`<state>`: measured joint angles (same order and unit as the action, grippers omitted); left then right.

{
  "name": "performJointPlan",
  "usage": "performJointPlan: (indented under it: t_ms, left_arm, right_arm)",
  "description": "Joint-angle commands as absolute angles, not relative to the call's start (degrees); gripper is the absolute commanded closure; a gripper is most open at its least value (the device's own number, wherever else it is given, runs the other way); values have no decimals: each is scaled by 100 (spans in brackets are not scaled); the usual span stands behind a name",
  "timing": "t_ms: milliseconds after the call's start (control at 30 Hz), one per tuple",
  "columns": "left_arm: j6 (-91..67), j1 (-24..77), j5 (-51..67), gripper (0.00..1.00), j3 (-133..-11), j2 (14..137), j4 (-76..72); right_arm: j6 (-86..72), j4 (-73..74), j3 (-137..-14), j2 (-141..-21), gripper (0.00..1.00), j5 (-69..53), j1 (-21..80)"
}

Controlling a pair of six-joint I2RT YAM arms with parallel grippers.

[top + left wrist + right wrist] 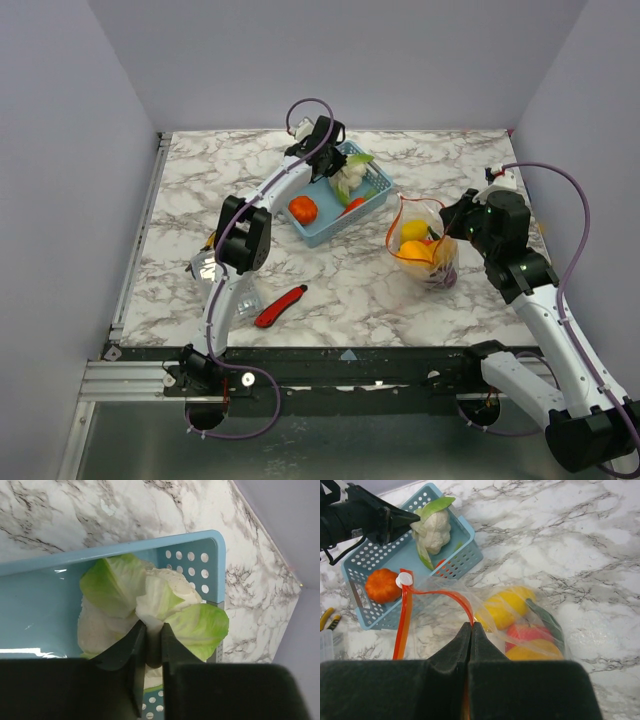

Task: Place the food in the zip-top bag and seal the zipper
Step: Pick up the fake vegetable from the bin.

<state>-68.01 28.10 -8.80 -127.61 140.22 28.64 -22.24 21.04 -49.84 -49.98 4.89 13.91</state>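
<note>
Marble table (330,290): left gripper (152,627) pinches cauliflower (160,595) in basket (190,540), right gripper (471,626) clamps zipper (440,594) of bag (422,255); next, carry cauliflower to bag.

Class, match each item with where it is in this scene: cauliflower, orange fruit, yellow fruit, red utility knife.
Items
1. cauliflower
2. orange fruit
3. yellow fruit
4. red utility knife

Places
A. lying on the bare marble table
B. inside the zip-top bag
C. in the blue basket, not gripped
D. in the blue basket, clamped by the left end effector

Pairs: 1-D, 2-C, 3-B, 4-A
</note>
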Motion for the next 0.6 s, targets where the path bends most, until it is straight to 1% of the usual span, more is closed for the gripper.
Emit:
performJointPlan:
  t_ms: [0, 167, 267, 433, 567]
  left_arm:
    - [-6462, 2843, -631, 99, -12702, 13939, 2869]
    - [-5806, 2829, -340, 100, -12079, 13087, 2345]
    - [-5407, 2825, -118, 100, -11872, 12511, 2309]
    - [-4969, 2827, 677, 100, -11160, 11620, 2146]
    - [-4612, 2855, 1085, 100, -10481, 10858, 2116]
  right_arm:
    - [-2230, 1984, -4929, -4989, 100, 492, 1406]
    - [-2216, 1943, -4953, -5050, 100, 461, 1406]
    - [-2211, 1908, -4956, -5063, 100, 421, 1400]
    - [-2199, 1926, -4980, -5136, 100, 286, 1406]
    - [-2196, 1888, -4969, -5133, 100, 178, 1398]
